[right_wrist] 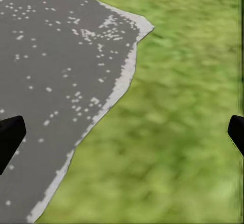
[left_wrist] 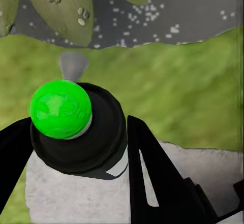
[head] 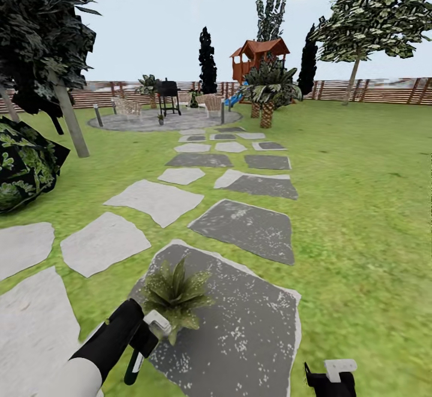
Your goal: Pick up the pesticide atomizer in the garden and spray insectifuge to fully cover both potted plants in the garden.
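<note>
Spraying step, first potted plant (head: 176,294): item lies low and centre-left in the head view, on a dark speckled paving stone (head: 246,331) of the garden path.

Pesticide atomizer (head: 134,367): slim dark bottle with pale label marks, lower left of the head view, clamped between the fingers of the left gripper (head: 146,338). In the left wrist view its black cap and green button (left_wrist: 60,109) sit between the two dark fingers (left_wrist: 152,173), the grey nozzle aimed toward the leaves at the upper left of that frame.

Handling note: nozzle looks short of the rosette's centre; a small advance and sweep across all leaves would likely give full cover. Droplets already show on several leaves.

Left arm: reaches forward and down from the lower left corner, bottle hanging nearly upright.

Right gripper (head: 336,376): bottom right of the head view, fingers spread wide, holding nothing, over grass beside the stone's edge.

Second plant: not located.
</note>
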You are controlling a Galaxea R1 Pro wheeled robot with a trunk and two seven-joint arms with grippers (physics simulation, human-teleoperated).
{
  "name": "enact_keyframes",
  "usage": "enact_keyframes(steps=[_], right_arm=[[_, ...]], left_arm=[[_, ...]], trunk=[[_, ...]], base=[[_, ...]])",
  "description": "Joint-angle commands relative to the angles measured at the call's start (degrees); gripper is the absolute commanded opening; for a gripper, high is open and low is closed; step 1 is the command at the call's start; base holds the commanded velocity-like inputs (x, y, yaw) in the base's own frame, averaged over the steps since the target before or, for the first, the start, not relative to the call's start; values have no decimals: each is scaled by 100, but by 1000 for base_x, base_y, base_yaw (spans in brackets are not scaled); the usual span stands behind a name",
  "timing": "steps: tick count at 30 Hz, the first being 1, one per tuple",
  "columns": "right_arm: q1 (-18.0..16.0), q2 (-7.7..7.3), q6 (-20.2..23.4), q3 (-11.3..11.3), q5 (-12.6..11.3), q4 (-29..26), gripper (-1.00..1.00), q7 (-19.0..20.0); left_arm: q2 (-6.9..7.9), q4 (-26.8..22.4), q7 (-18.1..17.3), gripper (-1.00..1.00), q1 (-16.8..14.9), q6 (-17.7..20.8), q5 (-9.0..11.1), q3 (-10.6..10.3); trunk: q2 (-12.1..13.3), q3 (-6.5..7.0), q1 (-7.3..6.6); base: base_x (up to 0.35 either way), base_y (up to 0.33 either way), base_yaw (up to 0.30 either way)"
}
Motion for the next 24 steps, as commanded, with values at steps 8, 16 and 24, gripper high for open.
enact_keyframes(steps=[8,16,24], right_arm=[[-2,3,-12,-21,63,5,100,-36],[-2,3,-12,-18,63,8,100,-30],[-2,3,-12,-18,60,7,100,-30]], left_arm=[[89,-42,-89,-100,-17,18,-71,109],[1018,-683,-1470,-100,-88,10,-108,192],[1375,-1604,-2269,-100,-95,42,-501,178]], trunk=[[-2,-6,-1],[-2,-6,-1],[-2,-6,-1]], base=[[0,-101,0],[0,0,0],[0,0,0]])
